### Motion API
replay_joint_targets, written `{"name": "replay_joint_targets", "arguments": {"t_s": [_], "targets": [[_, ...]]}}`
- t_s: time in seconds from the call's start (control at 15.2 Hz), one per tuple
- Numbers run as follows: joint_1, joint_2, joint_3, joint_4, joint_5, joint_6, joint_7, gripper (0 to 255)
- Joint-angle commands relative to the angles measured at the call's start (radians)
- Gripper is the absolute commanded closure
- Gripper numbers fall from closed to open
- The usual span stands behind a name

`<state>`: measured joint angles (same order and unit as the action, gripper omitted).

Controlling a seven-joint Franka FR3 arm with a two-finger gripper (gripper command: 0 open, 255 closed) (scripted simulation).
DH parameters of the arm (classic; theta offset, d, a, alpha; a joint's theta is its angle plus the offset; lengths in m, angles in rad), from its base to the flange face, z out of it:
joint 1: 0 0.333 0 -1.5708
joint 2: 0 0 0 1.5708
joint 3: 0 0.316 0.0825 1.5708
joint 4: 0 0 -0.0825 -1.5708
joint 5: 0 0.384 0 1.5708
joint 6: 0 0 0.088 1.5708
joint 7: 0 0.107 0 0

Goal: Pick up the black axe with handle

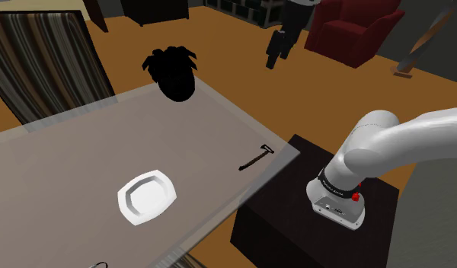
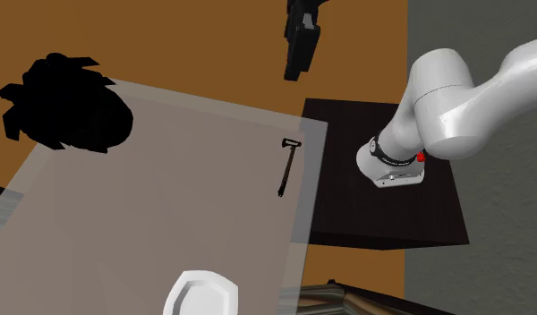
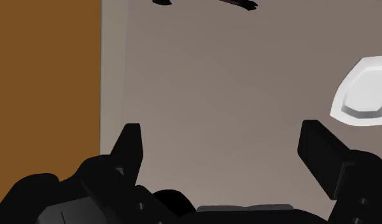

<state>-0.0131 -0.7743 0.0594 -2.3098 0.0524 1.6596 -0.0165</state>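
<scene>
Black axe lies flat near the edge of the grey counter, beside the dark stand. Pincer hangs in the air well apart from it, fingers spread wide and empty.

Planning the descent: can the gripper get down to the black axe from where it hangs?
Probably yes. The axe lies alone near the table edge by the stand; the white plate and the black bushy shape sit well away. The gripper hangs open above, nothing between them.
</scene>
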Motion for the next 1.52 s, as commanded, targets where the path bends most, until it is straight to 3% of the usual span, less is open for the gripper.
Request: {"name": "replay_joint_targets", "arguments": {"t_s": [0.0, 0.79, 1.45], "targets": [[0.0, 0.0, 0.0, 0.0, 0.0, 0.0, 0.0, 0], [0.148, 0.091, -0.023, -0.318, -0.066, 0.308, -0.381, 0], [0.231, 0.285, -0.043, -0.524, -0.167, 0.635, -0.67, 0]]}}
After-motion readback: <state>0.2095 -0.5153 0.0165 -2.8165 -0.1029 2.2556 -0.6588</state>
